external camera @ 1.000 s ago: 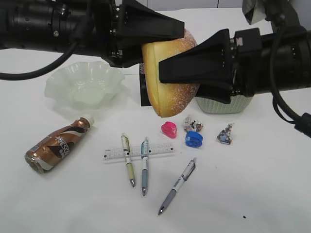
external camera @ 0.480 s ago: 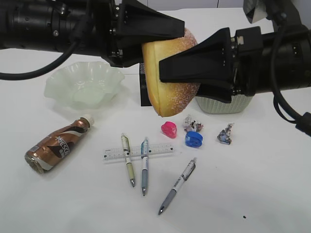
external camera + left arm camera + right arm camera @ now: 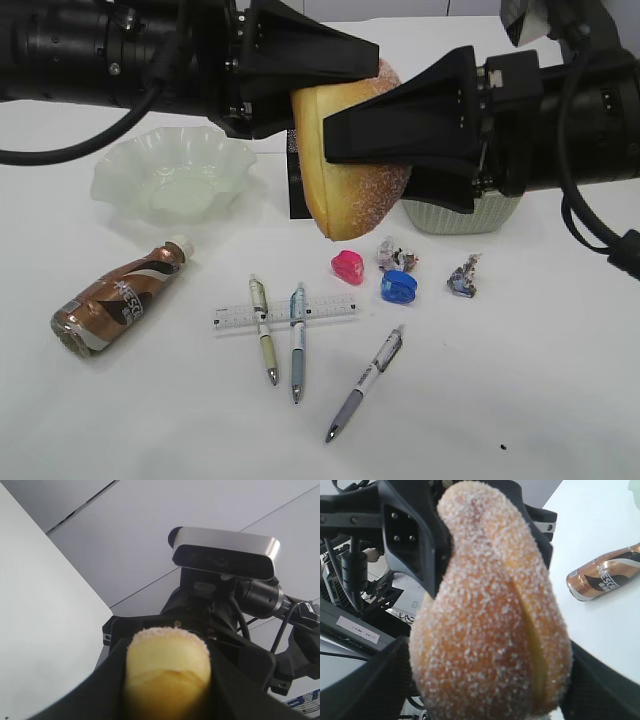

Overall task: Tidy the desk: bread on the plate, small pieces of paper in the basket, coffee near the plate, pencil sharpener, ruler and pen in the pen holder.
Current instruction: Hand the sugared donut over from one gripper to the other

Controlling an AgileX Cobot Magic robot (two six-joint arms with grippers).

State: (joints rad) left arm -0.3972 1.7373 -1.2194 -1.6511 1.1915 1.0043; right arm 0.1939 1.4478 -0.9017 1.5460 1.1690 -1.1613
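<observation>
Exterior view shows both arms reaching level toward the middle, above the table (image 3: 520,380). The left gripper (image 3: 330,70) clamps the bread (image 3: 345,200) aloft, while the right gripper (image 3: 400,135) brackets it, jaws spread wide.

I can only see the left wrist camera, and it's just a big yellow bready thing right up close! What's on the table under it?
Observer: Right below the bread lie a pink sharpener and a blue sharpener.
Kid: Where's the plate?
Observer: The pale green plate sits to the left of the bread, with nothing on it.
Kid: And the coffee?
Observer: The coffee bottle lies on its side in front of the plate.
</observation>
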